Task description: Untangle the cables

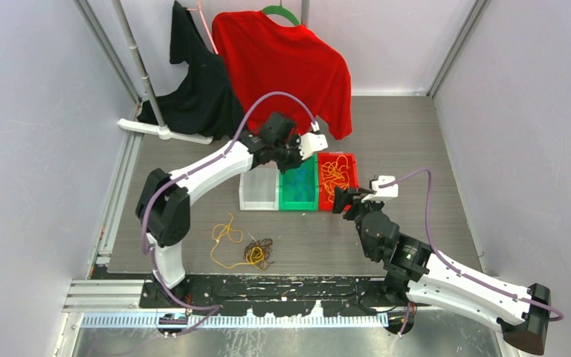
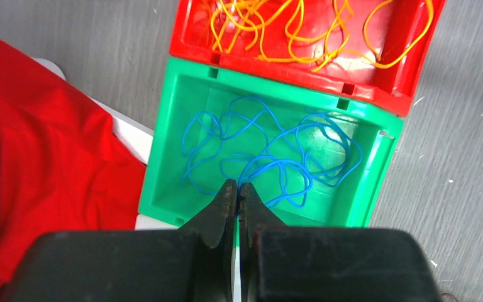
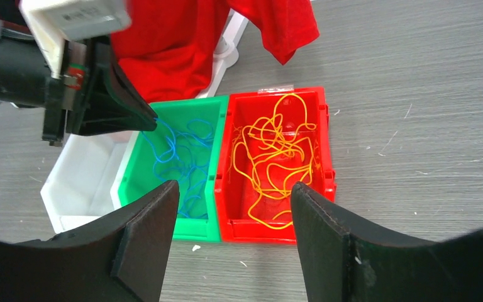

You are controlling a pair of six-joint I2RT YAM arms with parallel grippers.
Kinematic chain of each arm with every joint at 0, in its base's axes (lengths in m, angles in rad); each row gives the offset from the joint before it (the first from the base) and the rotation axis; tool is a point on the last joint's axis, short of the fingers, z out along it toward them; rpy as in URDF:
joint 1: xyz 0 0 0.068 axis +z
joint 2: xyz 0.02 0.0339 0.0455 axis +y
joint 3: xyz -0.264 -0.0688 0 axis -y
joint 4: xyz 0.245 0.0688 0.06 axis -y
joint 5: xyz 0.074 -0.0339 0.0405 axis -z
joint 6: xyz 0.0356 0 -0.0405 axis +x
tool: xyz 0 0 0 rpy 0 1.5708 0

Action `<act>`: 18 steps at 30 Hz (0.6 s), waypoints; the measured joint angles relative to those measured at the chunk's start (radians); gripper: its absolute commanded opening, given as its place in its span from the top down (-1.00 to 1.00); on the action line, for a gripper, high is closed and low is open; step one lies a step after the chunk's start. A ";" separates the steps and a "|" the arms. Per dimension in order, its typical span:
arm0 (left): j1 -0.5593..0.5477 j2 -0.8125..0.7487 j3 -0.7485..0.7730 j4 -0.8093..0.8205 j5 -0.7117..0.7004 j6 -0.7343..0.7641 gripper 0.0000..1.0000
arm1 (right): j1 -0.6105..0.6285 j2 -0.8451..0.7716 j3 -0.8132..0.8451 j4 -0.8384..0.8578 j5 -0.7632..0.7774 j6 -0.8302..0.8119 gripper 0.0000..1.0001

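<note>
**Colours sorted bin by bin, with one knot waiting at the near edge**

Toward the near edge of the bench, left of its middle, the tangle of orange-yellow and dark brown strands lies well apart from both arms. At mid-bench three bins stand touching in a row: the white bin, the green bin with the blue cables, and the red bin with the orange-yellow cables. We read this as one colour to each bin. Our left end effector hangs over the green bin with its jaws closed. A blue strand runs up to its tips, so we judge it is pinching that strand to lay it with its kind. Our right end effector hovers open over the near side of the red bin, gripping nothing, with the orange-yellow cables just beyond it.
</note>
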 measured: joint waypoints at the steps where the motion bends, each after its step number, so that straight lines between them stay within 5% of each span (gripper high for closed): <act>1: -0.002 0.018 0.010 -0.017 -0.016 0.008 1.00 | 0.000 0.006 0.003 -0.004 -0.001 0.000 -0.39; 3: -0.008 0.050 0.033 -0.046 -0.038 0.016 0.92 | 0.000 0.021 0.013 -0.014 -0.004 0.000 -0.38; 8: -0.012 0.113 0.097 -0.124 -0.062 0.023 -0.37 | 0.000 0.040 0.028 -0.018 -0.015 -0.001 -0.37; 18: 0.022 0.088 0.207 -0.284 -0.004 0.014 -0.59 | -0.001 0.031 0.034 -0.034 -0.043 -0.001 -0.32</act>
